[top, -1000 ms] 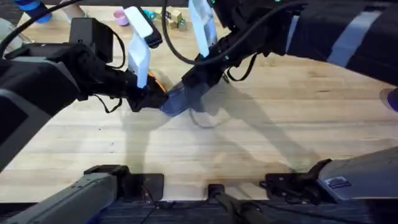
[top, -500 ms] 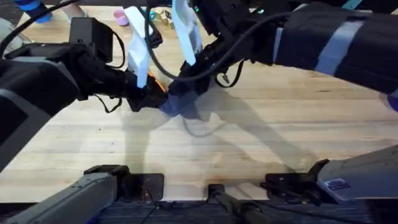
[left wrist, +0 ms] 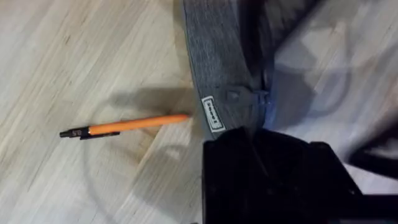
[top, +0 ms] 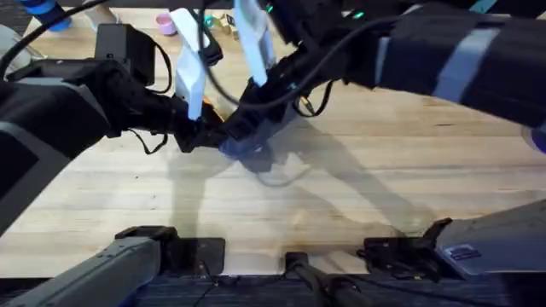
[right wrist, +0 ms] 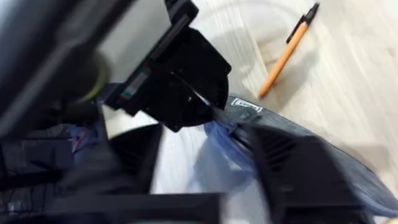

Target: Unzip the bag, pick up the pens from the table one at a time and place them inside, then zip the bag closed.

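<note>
The blue-grey bag (top: 247,147) is held up off the table (top: 384,179) left of centre. My left gripper (top: 198,135) is shut on its near end; the left wrist view shows the bag (left wrist: 217,56) with its zipper and small label running out of that gripper (left wrist: 255,140). My right gripper (top: 246,122) hangs over the same end of the bag (right wrist: 249,115), close to the left gripper, its fingers apart on either side of the fabric (right wrist: 217,168). One orange pen (top: 215,111) (left wrist: 130,124) (right wrist: 283,55) lies flat on the wood beside the bag.
A pink cup (top: 166,23), a blue object (top: 47,15) and small toys (top: 239,26) sit along the table's far edge. Bare wood stretches across the middle and right. Both arms crowd the left-centre area.
My right gripper has moved left along the bag toward the left gripper. The left gripper and the pen have stayed put.
</note>
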### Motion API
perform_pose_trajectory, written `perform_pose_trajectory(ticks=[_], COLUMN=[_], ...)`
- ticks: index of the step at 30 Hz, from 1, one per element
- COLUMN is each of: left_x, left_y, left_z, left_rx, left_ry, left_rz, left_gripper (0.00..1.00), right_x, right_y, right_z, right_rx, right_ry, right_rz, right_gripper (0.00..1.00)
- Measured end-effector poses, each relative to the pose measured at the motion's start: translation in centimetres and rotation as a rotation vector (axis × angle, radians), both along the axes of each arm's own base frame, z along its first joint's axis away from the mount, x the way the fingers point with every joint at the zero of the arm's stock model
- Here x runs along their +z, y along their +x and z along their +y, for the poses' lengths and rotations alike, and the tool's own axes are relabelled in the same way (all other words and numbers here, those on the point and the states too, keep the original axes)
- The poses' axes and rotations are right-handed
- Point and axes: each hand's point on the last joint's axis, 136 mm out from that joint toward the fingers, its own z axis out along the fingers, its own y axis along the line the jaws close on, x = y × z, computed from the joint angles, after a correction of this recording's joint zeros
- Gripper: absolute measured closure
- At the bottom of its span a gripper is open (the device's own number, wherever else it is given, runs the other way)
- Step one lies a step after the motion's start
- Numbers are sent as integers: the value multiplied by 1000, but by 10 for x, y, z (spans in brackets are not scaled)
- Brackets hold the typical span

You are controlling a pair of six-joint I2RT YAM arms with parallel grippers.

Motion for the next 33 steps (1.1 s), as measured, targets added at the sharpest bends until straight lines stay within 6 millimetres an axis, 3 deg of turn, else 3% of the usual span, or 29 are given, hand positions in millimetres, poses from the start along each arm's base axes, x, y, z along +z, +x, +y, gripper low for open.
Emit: perform_pose_trajectory(ticks=[2, 3, 9, 16, 18, 21, 23, 33], left_x=[0, 0, 0, 0, 1, 2, 2, 2], left_y=[0, 0, 0, 0, 1, 2, 2, 2], left_z=[0, 0, 0, -1, -1, -2, -2, -2], left_rx=[1, 1, 0, 0, -2, -3, -1, 0], left_ry=[-1, -1, -3, -4, -7, -12, -15, -15], left_rz=[-1, -1, -1, -1, -5, -9, -6, -8], left_gripper=[957, 957, 957, 909, 783, 301, 44, 8], right_x=[14, 22, 60, 61, 59, 58, 57, 55], right_y=[5, 7, 30, 35, 35, 36, 37, 39], right_z=[-6, -11, -60, -84, -86, -88, -89, -93], right_rx=[-12, -23, -180, -239, -244, -248, -253, -235], right_ry=[33, 45, 11, -75, -92, -100, -109, -143], right_rz=[-12, -26, -142, -207, -203, -209, -217, -253], right_gripper=[63, 22, 5, 6, 6, 5, 5, 5])
